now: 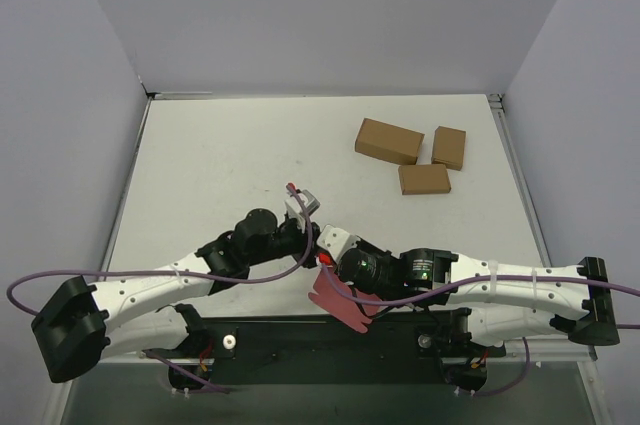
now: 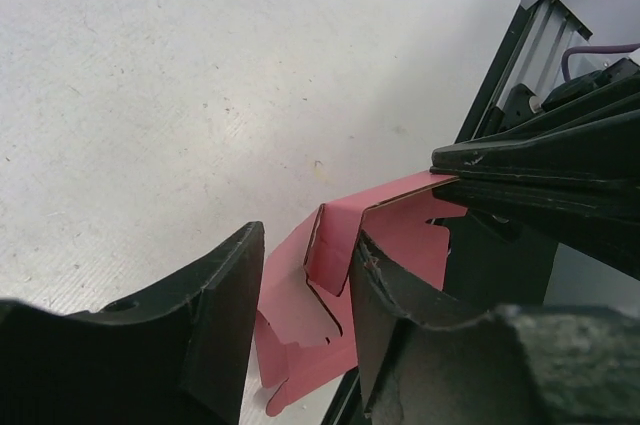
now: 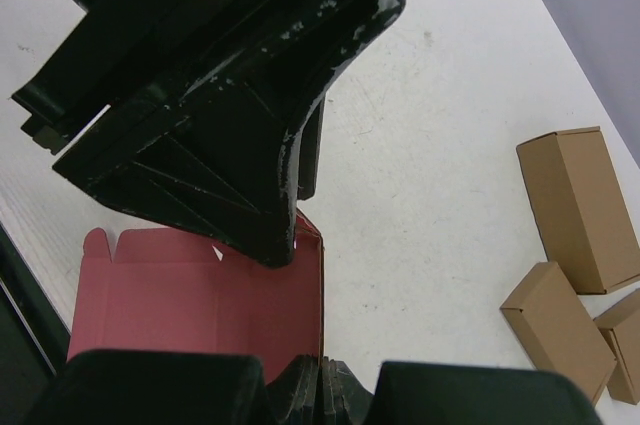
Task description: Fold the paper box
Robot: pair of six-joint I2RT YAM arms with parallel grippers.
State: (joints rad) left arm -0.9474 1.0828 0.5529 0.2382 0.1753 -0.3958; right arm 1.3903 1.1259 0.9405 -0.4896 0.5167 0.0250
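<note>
The paper box (image 1: 338, 297) is being held up above the near edge of the desk (image 1: 220, 155), in the middle, where the two arms are meeting. It is still a mostly flat pink-red sheet with notched tabs. Part of it is reaching over the black rail (image 1: 300, 330) that carries the arm bases.

The right end effector (image 3: 320, 385) is gripping one edge of the sheet. Its two fingers are pressing together on the card, and in the right wrist view the pink panel is spreading out to the left of them.

The left end effector (image 2: 308, 245) is coming down onto the sheet from the other side. Its fingers are standing apart and are not clamping anything. In the left wrist view one panel of the card is bending upward along a crease and is standing in the gap between the two fingers, close to the right-hand finger (image 2: 400, 315). I cannot tell whether it is touching that finger.

Three brown cardboard boxes (image 1: 389, 141) are lying together on the far right part of the desk, well apart from both arms.
</note>
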